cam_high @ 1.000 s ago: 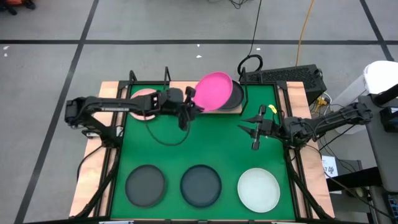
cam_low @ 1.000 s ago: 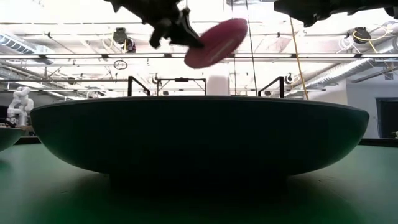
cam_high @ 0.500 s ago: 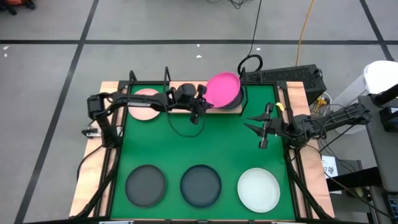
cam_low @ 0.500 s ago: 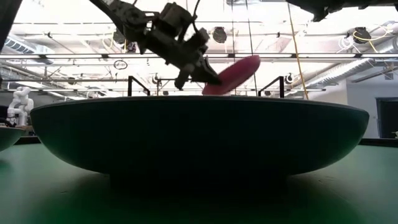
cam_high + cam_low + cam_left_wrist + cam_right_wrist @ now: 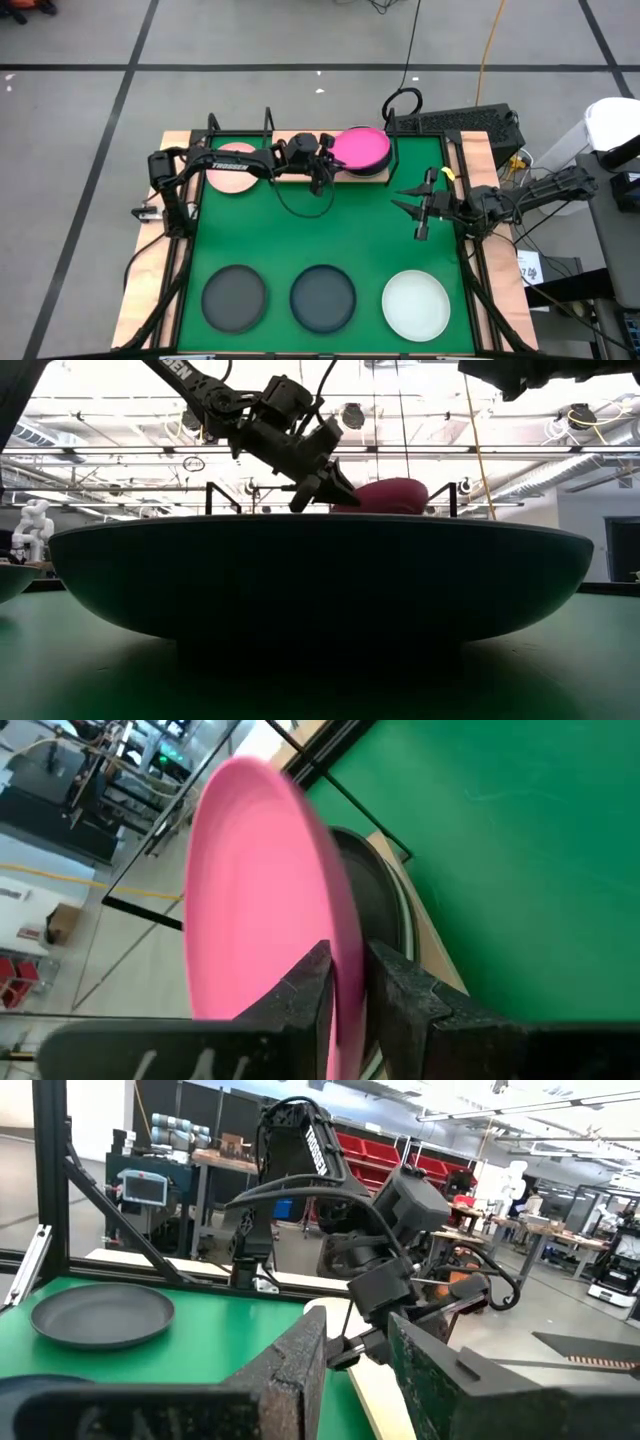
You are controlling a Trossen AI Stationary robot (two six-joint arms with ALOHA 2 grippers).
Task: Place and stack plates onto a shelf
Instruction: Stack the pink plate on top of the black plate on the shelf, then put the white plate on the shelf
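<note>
The hot pink plate (image 5: 362,148) (image 5: 392,495) lies about level on a dark plate (image 5: 378,905) on the right half of the light-wood shelf (image 5: 345,179) at the table's far edge. A light pink plate (image 5: 233,166) lies on the table, left of the shelf. My left gripper (image 5: 326,163) (image 5: 348,995) is at the hot pink plate's left rim, one finger on either side of it, a little apart. My right gripper (image 5: 420,206) (image 5: 355,1380) hovers open and empty over the table's right side. My left gripper has the hot pink plate's left rim (image 5: 347,955) between its two fingers, which slant down at it from the table's left. Whether they touch the rim, I cannot tell. The plate rests on the dark plate below it.
Near the front edge lie two dark plates (image 5: 235,297) (image 5: 322,297) and a pale plate (image 5: 417,305). One dark plate (image 5: 320,580) fills the low view. The shelf's black wire frame (image 5: 268,122) rises at the far edge. Green table stretches between the shelf and the front row.
My left gripper has carried the hot pink plate toward the far edge and the right, and down to the shelf. The plate, tilted up in the air a second ago, now lies about level on the dark plate.
</note>
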